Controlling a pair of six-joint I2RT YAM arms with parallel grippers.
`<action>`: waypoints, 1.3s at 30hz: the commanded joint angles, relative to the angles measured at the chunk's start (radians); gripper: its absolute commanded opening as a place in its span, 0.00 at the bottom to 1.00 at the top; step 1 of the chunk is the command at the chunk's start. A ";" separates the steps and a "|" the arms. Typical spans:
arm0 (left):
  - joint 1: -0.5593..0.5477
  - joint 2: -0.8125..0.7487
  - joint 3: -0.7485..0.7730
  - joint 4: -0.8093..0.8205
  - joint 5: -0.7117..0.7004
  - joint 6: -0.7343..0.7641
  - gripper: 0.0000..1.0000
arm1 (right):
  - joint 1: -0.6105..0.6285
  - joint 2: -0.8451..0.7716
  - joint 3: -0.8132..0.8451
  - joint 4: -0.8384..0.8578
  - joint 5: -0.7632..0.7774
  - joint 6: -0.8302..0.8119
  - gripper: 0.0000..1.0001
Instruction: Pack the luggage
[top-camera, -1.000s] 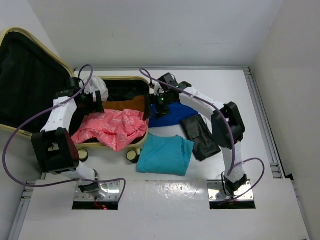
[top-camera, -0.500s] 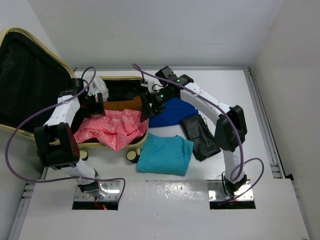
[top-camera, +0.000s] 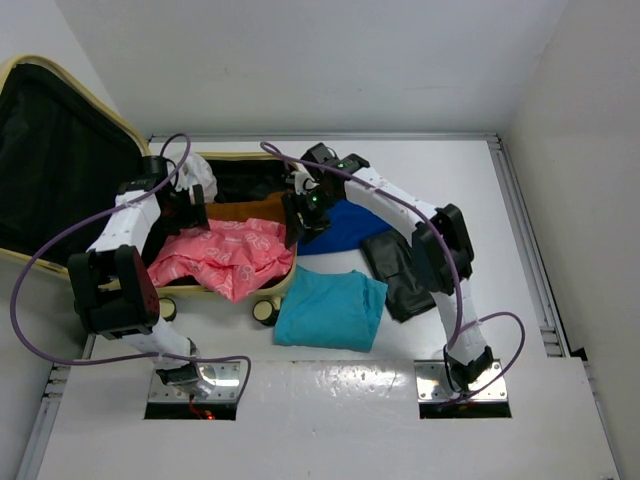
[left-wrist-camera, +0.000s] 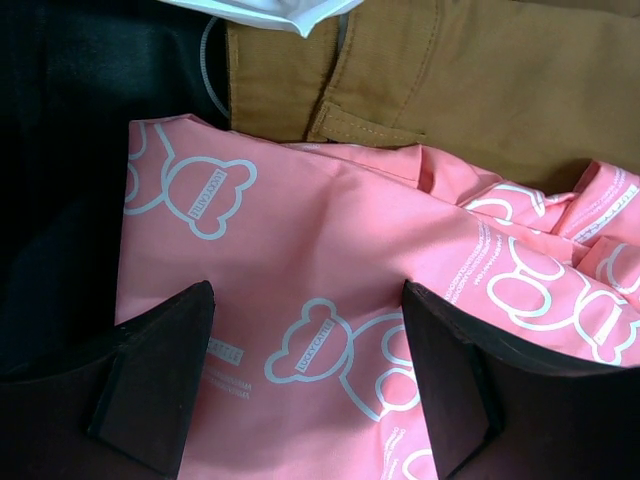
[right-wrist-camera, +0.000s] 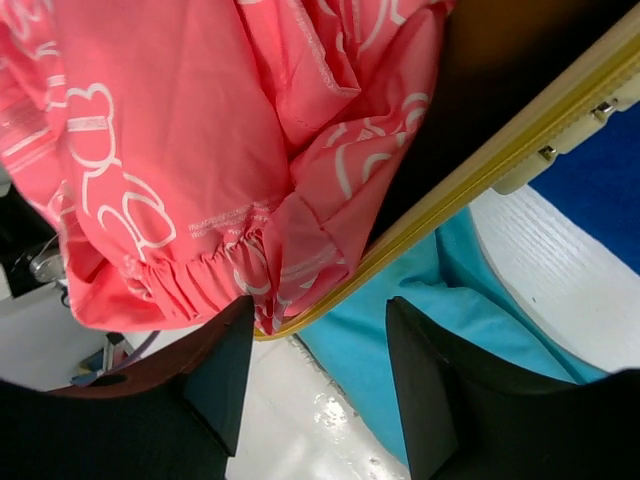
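Luggage (top-camera: 50, 160) partly beyond left frame edge

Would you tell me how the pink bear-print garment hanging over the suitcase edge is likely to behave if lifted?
The pink bear-print garment will probably be floppy: it lies crumpled and drapes over the rim of the luggage. It looks thin, so likely light. Lifted by one corner, it may unfold and trail, perhaps dragging on that rim.

Occlusions noted.
Luggage (top-camera: 60, 170) lid cut by left edge; brown garment (top-camera: 250, 210) partly under pink cloth (top-camera: 225, 255); blue cloth (top-camera: 350, 225) partly behind right arm (top-camera: 390, 200).
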 joint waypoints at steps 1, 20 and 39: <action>-0.012 -0.035 -0.019 0.026 -0.040 -0.020 0.80 | 0.023 0.003 0.043 -0.008 0.058 0.027 0.54; -0.012 -0.035 -0.028 0.035 -0.049 -0.020 0.80 | 0.060 0.071 0.158 0.022 0.086 0.006 0.22; 0.057 -0.026 -0.028 0.053 -0.020 -0.010 0.80 | 0.063 0.056 0.306 0.205 0.218 -0.019 0.00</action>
